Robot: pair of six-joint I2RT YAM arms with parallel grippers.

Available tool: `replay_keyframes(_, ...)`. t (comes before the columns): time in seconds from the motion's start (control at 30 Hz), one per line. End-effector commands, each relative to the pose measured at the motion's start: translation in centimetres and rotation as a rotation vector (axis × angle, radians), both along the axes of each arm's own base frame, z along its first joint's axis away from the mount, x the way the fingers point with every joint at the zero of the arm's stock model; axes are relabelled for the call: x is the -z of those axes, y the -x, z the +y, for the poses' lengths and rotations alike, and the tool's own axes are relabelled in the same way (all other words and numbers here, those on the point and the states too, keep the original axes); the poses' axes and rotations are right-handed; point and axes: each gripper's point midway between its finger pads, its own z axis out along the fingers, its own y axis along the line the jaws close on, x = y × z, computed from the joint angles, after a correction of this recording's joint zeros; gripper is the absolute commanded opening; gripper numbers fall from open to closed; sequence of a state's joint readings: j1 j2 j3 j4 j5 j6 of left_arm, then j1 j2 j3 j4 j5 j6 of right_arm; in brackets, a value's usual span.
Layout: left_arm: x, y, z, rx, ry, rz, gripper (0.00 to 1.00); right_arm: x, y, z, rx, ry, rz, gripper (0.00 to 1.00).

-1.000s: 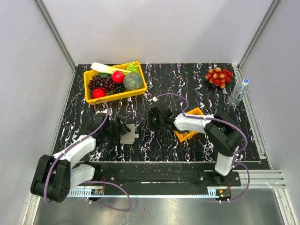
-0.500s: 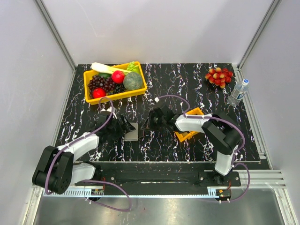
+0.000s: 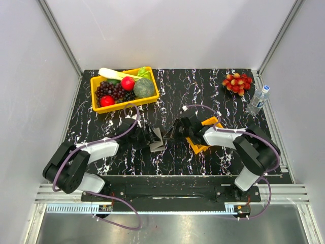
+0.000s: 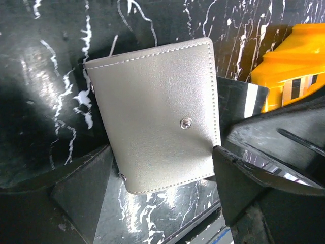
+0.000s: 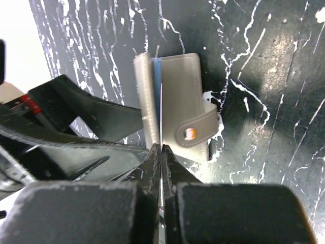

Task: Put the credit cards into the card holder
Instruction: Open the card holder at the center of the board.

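The card holder [image 4: 157,114] is taupe-grey, with a snap stud and a strap [image 5: 195,131]. My left gripper [image 4: 162,170] is shut on its two side edges and holds it tipped up off the table [image 3: 158,137]. My right gripper [image 5: 161,150] is shut on a thin dark credit card [image 5: 161,114], seen edge-on. The card's far end lies in the gap between the holder's two leaves [image 5: 167,76]. From the left wrist the card [image 4: 251,99] shows beside the holder's right edge. In the top view the two grippers [image 3: 151,138] [image 3: 171,134] meet at the holder.
The small orange tray [image 3: 212,122] lies just right of my right gripper, partly under that arm, and shows in the left wrist view [image 4: 299,51]. A yellow bin of fruit and vegetables [image 3: 96,94], a red fruit cluster [image 3: 237,82] and a water bottle [image 3: 259,99] stand at the back.
My left gripper has carried the card holder to the right and tipped it up. My right gripper has shifted right with the card, and the two now meet.
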State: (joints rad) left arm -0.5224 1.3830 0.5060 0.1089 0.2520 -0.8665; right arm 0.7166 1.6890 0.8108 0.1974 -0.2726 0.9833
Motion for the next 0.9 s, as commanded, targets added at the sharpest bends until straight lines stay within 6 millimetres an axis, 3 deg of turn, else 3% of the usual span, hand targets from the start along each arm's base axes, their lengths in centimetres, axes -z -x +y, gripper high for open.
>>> replay_keyframes(0.0,-0.5,-0.8,-1.8,0.022,0.039,-0.005,0.83,-4.3,-0.9,-0.7,0.006,-0.011,-0.131,0.0)
replay_keyframes(0.23,-2.8,-2.0,-2.7,0.01,0.106,-0.082,0.85,-6.1,-0.7,-0.2,-0.055,-0.019,-0.171,0.0)
replay_keyframes(0.47,-4.3,-1.7,-2.5,-0.01,0.17,-0.156,0.9,-6.8,-0.4,0.9,-0.085,0.017,-0.213,0.0)
replay_keyframes(0.7,-4.6,-1.7,-2.1,-0.012,0.167,-0.172,0.95,-7.4,-0.2,1.7,-0.098,0.046,-0.233,0.0)
replay_keyframes(0.87,-4.2,-1.8,-1.6,-0.019,0.165,-0.168,0.89,-6.9,0.3,2.2,-0.121,0.064,-0.211,0.0)
